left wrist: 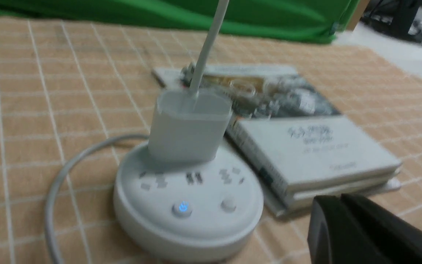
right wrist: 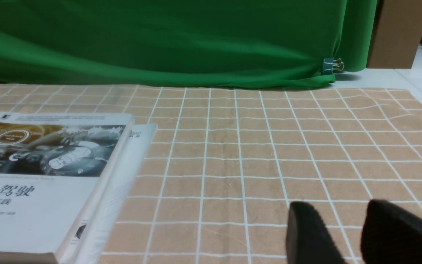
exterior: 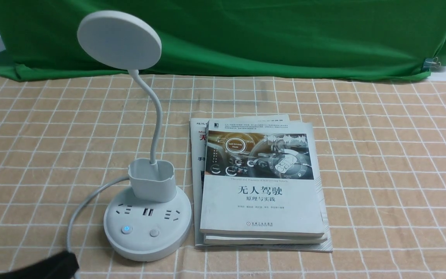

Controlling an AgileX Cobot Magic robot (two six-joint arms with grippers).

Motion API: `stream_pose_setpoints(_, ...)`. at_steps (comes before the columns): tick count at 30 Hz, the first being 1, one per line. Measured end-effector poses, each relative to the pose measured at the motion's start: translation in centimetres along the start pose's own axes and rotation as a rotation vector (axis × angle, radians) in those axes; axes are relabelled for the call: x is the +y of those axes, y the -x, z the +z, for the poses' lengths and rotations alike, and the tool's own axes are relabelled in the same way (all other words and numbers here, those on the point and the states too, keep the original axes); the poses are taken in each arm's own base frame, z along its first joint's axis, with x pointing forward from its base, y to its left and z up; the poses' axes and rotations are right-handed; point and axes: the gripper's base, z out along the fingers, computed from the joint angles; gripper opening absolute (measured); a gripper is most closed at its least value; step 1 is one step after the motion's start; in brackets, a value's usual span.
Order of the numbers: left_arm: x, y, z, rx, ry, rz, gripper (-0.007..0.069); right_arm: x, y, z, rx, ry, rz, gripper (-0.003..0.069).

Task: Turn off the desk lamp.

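Note:
The white desk lamp stands left of centre: flat round disc head (exterior: 119, 38), thin bent neck (exterior: 157, 116), small cup holder (exterior: 151, 181), round base (exterior: 147, 240) with sockets. One button glows blue (exterior: 126, 229); a plain button (exterior: 154, 232) sits beside it. The base (left wrist: 148, 227) and blue button (left wrist: 182, 207) also show in the blurred left wrist view. My left gripper (exterior: 70, 259) (left wrist: 339, 201) is shut and empty, low at the table's near edge, a little short of the base and apart from it. My right gripper (right wrist: 339, 209) is open and empty over cloth.
A stack of books (exterior: 263, 193) lies right beside the lamp base, also in the right wrist view (right wrist: 50, 176). The lamp's white cord (exterior: 79, 209) loops left of the base. A checked tan cloth (exterior: 381, 155) covers the table; a green drape (exterior: 285, 35) hangs behind.

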Motion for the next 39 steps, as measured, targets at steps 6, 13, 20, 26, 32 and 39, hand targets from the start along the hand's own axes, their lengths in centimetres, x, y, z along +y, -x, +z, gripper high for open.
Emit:
stream_pose_setpoints(6, 0.5, -2.3, 0.3, 0.059, 0.020, 0.101, 0.0006, 0.0, 0.0, 0.0, 0.000, 0.000, 0.000, 0.0242)
stream_pose_setpoints(13, 0.6, -2.1, 0.3, 0.035, 0.027, 0.207, 0.0006, 0.0, 0.0, 0.0, 0.000, 0.000, 0.000, 0.0242)
stream_pose_setpoints(20, 1.5, -1.8, -0.1, -0.002, 0.166, 0.161, 0.0006, 0.0, 0.0, 0.0, 0.000, 0.000, 0.000, 0.0242)
stream_pose_setpoints(26, 2.9, -1.4, -1.3, -0.104, 0.413, 0.054, 0.0006, 0.0, 0.0, 0.0, 0.000, 0.000, 0.000, 0.0242)
stream_pose_setpoints(32, 3.0, -2.0, -1.9, -0.092, 0.472, 0.011, 0.0006, 0.0, 0.0, 0.0, 0.000, 0.000, 0.000, 0.0242)
stream_pose_setpoints(39, 2.9, -2.5, -1.9, -0.042, 0.473, -0.021, 0.0006, 0.0, 0.0, 0.0, 0.000, 0.000, 0.000, 0.0242)
